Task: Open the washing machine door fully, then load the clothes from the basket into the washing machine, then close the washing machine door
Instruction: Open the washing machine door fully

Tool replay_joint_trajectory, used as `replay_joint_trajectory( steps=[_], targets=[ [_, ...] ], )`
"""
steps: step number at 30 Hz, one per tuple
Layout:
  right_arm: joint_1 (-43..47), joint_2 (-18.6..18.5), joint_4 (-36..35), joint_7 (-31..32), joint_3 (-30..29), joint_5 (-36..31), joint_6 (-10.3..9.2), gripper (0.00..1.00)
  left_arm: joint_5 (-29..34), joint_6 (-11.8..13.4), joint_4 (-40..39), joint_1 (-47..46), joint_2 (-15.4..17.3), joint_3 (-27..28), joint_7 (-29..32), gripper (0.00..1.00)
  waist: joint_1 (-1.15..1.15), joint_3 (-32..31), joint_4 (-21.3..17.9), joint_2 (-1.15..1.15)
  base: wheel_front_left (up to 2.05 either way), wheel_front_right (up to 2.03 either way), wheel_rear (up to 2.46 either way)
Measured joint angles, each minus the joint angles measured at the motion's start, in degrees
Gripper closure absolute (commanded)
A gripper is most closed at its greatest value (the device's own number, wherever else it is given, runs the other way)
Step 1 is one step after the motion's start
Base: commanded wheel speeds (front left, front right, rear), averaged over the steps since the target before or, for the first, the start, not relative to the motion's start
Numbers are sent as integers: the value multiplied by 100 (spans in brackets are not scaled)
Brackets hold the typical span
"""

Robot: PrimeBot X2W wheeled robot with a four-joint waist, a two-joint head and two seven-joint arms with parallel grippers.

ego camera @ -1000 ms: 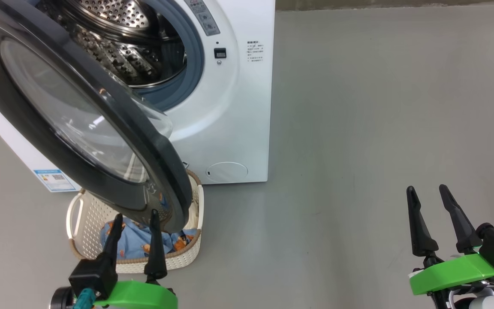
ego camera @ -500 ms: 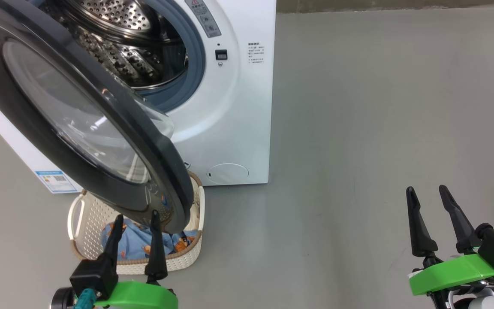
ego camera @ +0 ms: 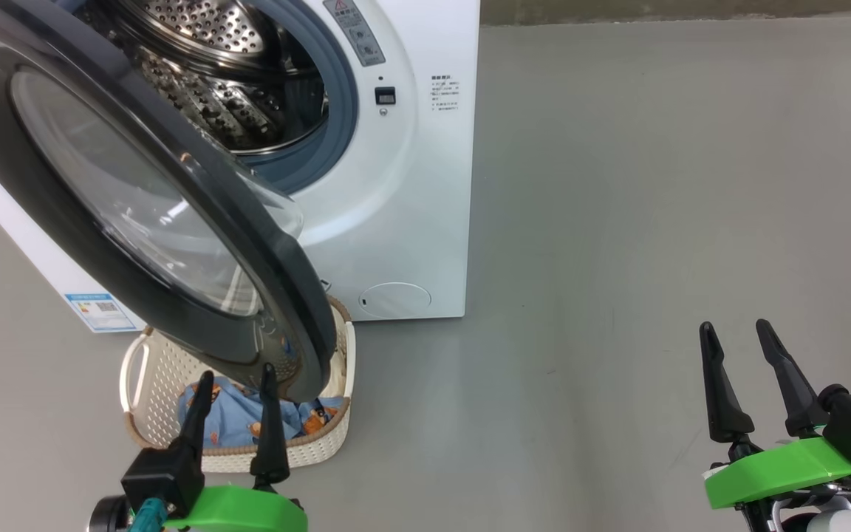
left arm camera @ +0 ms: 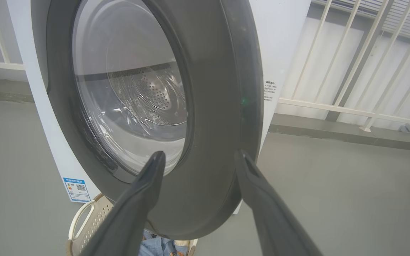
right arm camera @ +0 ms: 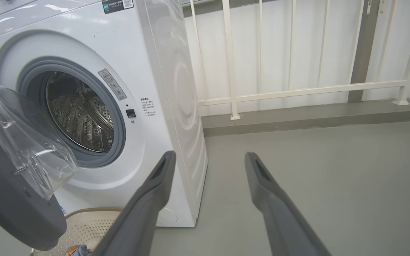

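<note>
The washing machine (ego camera: 411, 185) is white, its drum (ego camera: 196, 22) bare steel dotted with rows of small holes, and its gasket (ego camera: 342, 111) grey-blue. The washing machine door (ego camera: 289, 295) has a glossy black ring around clear glass. A label sticker (ego camera: 100, 312) on the white panel is blue. The basket (ego camera: 156, 373) is cream with perforated sides, a brown woven-look rim and white handles. The clothes (ego camera: 237, 417) are light blue, printed with orange-brown figures. The floor (ego camera: 654, 185) is plain grey. The left end effector (ego camera: 236, 371) and the right end effector (ego camera: 734, 325) match — black fingers on bright green mounts.
</note>
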Motion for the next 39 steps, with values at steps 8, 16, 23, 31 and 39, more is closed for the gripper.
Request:
replay_joint_trajectory(
  steps=[8,16,23,31,39],
  targets=[
    [0,4,1,-1,-10,0,0,0,0,25,-1,4,1,0,0,0,0,-4,0,0,0,0,0],
    [0,11,3,-1,-18,0,0,0,-66,-10,-1,12,1,-14,0,100,0,3,-11,0,0,0,0],
    [1,14,19,-1,-16,0,0,0,-40,-8,-291,9,2,51,0,100,0,62,-18,0,0,0,0],
    [0,16,75,-10,10,-48,0,0,2,-10,-720,-165,2,219,0,100,0,51,-22,0,0,0,0],
    [1,19,176,-60,14,-48,0,0,54,-88,-916,-826,0,97,-1,100,0,-8,-13,0,0,0,0]
  ],
)
